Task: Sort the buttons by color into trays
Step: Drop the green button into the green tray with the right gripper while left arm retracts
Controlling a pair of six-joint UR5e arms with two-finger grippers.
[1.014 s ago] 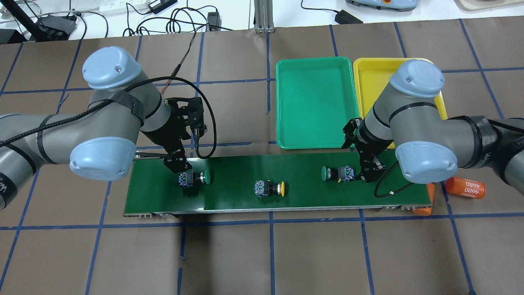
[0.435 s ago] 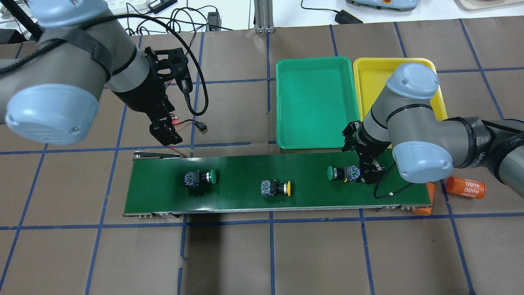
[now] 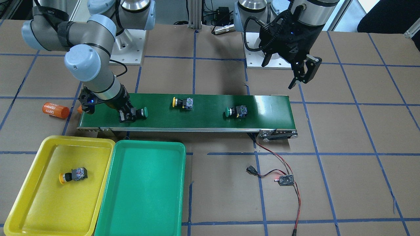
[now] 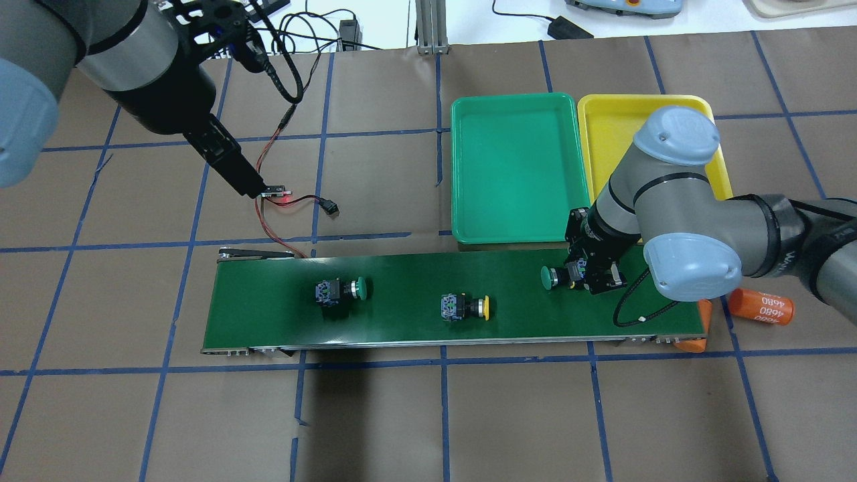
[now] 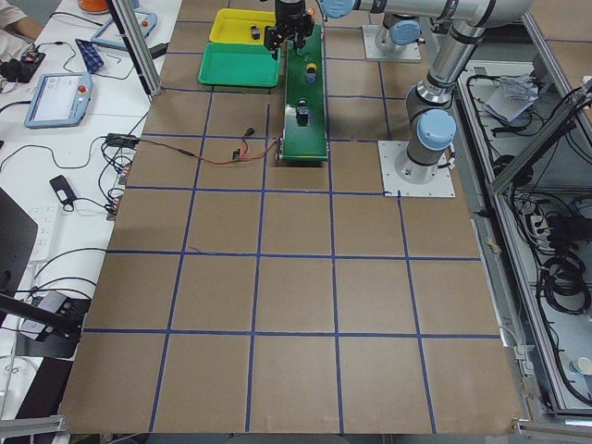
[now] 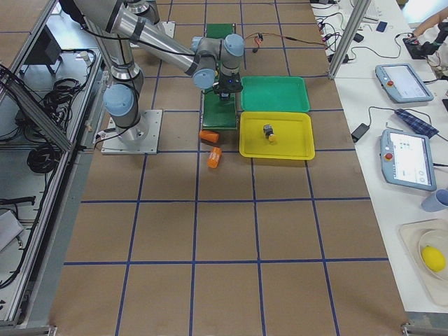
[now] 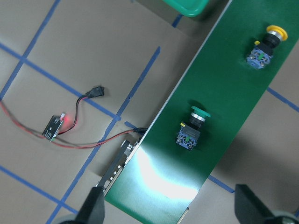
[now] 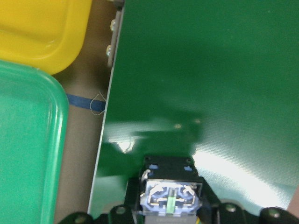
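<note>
Robotics lab w/ teach pendants (image 6: 401,82), cable clutter (image 5: 560,277) (blue-taped grid tbl (image 4: 509,415)).

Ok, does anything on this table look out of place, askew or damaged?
Nothing looks damaged or spilled. An orange cylinder marked 4680 and a second orange cylinder lie loose just past the conveyor belt's end near the right arm. A small circuit board with a lit red LED trails wires across the table by the belt's other end.

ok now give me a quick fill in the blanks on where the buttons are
The yellow tray holds ___ button. The conveyor belt carries ___ buttons. The right pincer is shut on the belt's end button, whose cap is ___. The belt's middle button has a ___ cap.
Missing: one; three; green; yellow.
</note>
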